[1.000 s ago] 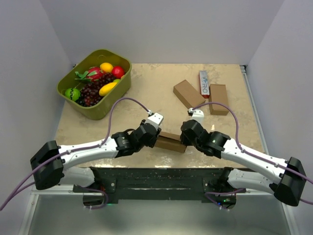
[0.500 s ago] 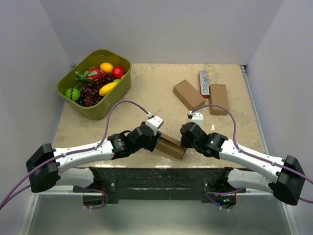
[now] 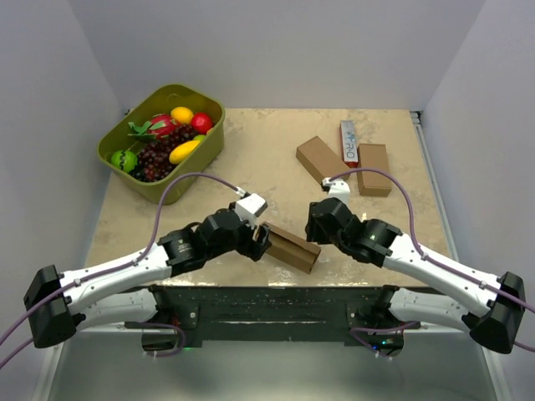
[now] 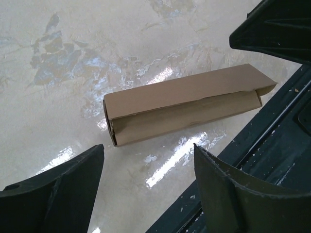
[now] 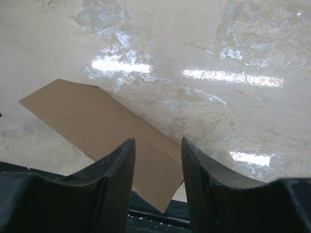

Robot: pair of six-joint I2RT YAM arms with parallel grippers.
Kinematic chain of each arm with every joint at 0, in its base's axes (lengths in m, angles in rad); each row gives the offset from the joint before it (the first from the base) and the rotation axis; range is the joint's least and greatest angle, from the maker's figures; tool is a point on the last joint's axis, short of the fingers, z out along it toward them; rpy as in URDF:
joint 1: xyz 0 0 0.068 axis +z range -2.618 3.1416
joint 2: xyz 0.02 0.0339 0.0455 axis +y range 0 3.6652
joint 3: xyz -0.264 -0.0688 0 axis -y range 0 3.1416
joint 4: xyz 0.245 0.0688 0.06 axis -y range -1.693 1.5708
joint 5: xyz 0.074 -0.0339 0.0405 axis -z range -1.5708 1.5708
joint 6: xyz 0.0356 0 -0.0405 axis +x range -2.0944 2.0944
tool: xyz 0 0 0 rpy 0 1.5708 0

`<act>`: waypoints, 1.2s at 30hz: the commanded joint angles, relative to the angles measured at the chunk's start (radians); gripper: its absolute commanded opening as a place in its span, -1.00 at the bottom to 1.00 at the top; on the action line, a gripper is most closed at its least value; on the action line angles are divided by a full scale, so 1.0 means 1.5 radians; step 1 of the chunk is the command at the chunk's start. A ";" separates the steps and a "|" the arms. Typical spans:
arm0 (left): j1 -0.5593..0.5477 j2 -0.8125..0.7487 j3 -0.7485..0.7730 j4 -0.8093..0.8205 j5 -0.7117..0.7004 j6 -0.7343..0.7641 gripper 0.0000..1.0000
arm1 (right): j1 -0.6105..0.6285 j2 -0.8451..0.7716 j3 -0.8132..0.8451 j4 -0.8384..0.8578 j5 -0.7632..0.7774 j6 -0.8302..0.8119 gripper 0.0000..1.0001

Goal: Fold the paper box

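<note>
The paper box [image 3: 293, 248] lies with its long side still open on the table near the front edge, slanted, between my two grippers. In the left wrist view the paper box [image 4: 184, 102] is a long brown partly open shape with a flap corner sticking out at its right end. My left gripper [image 4: 148, 148] is wide open and empty, just short of the box's left end [image 3: 261, 241]. My right gripper [image 5: 156, 141] is open and empty, hovering over the box's right end [image 5: 107, 121]. In the top view it is at the box's right end [image 3: 317, 236].
A green basket [image 3: 109, 155] of toy fruit stands at the back left. Two plain brown boxes [image 3: 322, 160] [image 3: 374, 169] and a white-and-red carton [image 3: 349, 142] lie at the back right. The dark base plate [image 3: 267, 305] runs along the table's front edge, close to the box.
The left arm has drawn back to the left and the right gripper has lifted away slightly. The box has turned, so its right end now points towards the front edge.
</note>
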 commanded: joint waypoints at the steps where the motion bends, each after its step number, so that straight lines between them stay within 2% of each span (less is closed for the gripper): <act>1: 0.069 -0.048 -0.004 0.004 0.099 -0.032 0.57 | 0.006 -0.019 0.029 0.013 -0.069 -0.017 -0.18; 3: 0.099 -0.062 -0.006 0.032 0.151 -0.053 0.57 | 0.020 -0.022 0.026 0.013 -0.076 -0.008 -0.22; 7: 0.129 -0.061 -0.005 0.082 0.174 -0.097 0.53 | 0.048 -0.026 0.016 0.014 -0.078 0.015 -0.28; 16: 0.154 -0.009 -0.007 0.136 0.169 -0.117 0.26 | 0.064 -0.036 -0.008 0.012 -0.067 0.036 -0.33; 19: 0.163 0.005 -0.014 0.177 0.175 -0.120 0.21 | 0.065 -0.035 -0.015 0.019 -0.069 0.037 -0.38; 26: 0.170 0.027 -0.038 0.199 0.197 -0.127 0.07 | 0.067 -0.029 -0.035 0.031 -0.080 0.041 -0.44; 36: 0.170 0.017 -0.130 0.234 0.234 -0.152 -0.21 | 0.070 -0.024 -0.053 0.040 -0.090 0.048 -0.58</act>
